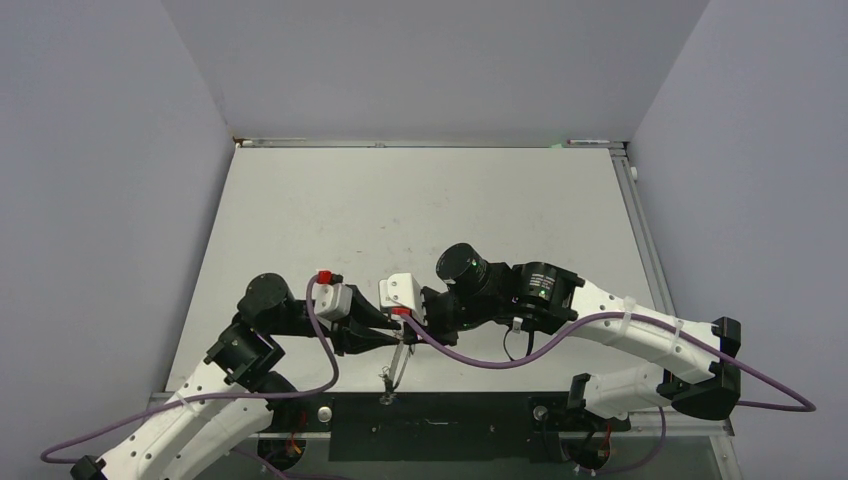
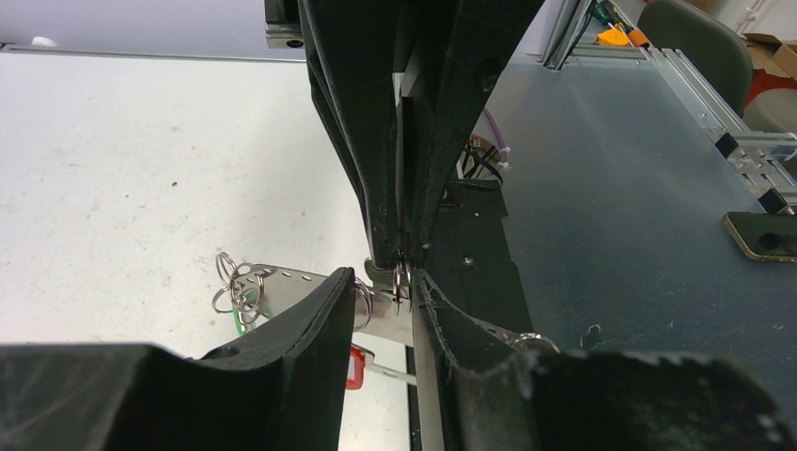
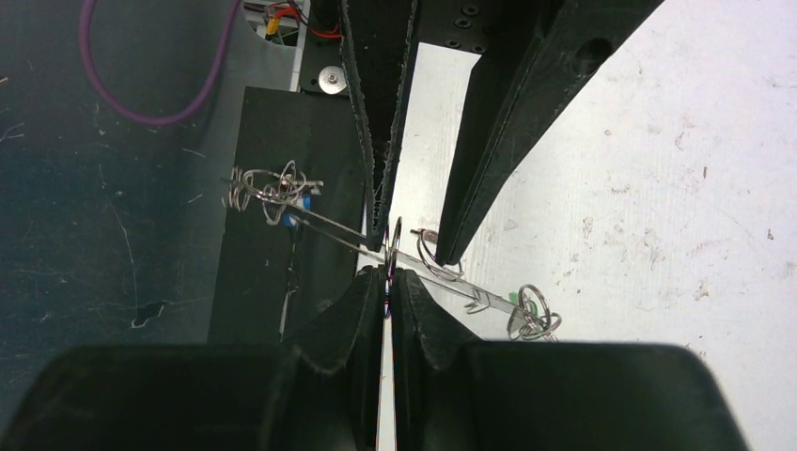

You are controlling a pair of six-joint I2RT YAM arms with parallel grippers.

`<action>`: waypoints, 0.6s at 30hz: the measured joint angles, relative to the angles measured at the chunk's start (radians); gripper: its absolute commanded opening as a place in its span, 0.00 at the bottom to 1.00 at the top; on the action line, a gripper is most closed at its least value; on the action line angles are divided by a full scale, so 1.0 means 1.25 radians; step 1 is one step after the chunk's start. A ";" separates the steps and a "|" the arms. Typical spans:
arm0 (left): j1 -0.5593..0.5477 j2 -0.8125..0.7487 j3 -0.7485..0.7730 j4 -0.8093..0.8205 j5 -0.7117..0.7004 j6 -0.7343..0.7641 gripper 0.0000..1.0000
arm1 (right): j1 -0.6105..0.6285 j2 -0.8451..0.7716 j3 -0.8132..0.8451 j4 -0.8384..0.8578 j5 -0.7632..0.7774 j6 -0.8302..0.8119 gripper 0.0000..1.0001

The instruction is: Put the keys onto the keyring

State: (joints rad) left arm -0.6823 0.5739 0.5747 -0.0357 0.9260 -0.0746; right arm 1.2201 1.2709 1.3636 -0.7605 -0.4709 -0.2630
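grey keyring [image 3: 395,237] in right gripper [image 3: 387,278]

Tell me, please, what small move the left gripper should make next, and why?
Probably close the left gripper gently on the keyring. Its jaws stand apart with the keyring crossing at their tips, while the right gripper is shut on a small split ring in that gap. Steadying the keyring would likely let the right gripper work the ring along it.
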 measured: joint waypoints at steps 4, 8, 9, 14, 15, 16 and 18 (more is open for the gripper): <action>-0.003 0.002 0.000 0.000 0.002 -0.001 0.19 | 0.000 0.000 0.000 0.001 0.000 -0.004 0.05; -0.005 0.004 0.000 0.000 0.005 -0.004 0.15 | 0.001 0.002 0.000 0.002 0.002 -0.006 0.05; -0.008 0.005 0.000 0.000 0.005 -0.004 0.14 | 0.001 0.004 0.000 0.003 0.002 -0.006 0.05; -0.009 0.015 0.000 -0.009 0.008 -0.012 0.02 | 0.003 0.014 0.002 -0.004 0.002 -0.006 0.05; -0.009 0.016 0.000 -0.009 0.013 -0.015 0.00 | 0.003 0.015 0.002 -0.004 0.003 -0.007 0.05; -0.009 0.017 0.000 -0.009 0.018 -0.015 0.00 | 0.003 0.015 0.002 -0.005 0.004 -0.008 0.05; -0.009 0.013 0.000 -0.009 0.020 -0.015 0.00 | 0.003 0.016 0.002 -0.003 0.004 -0.009 0.05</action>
State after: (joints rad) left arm -0.6930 0.5900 0.5751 -0.0463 0.9508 -0.0929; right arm 1.2240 1.2903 1.3659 -0.7643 -0.4664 -0.2741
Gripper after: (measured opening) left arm 0.009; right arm 0.062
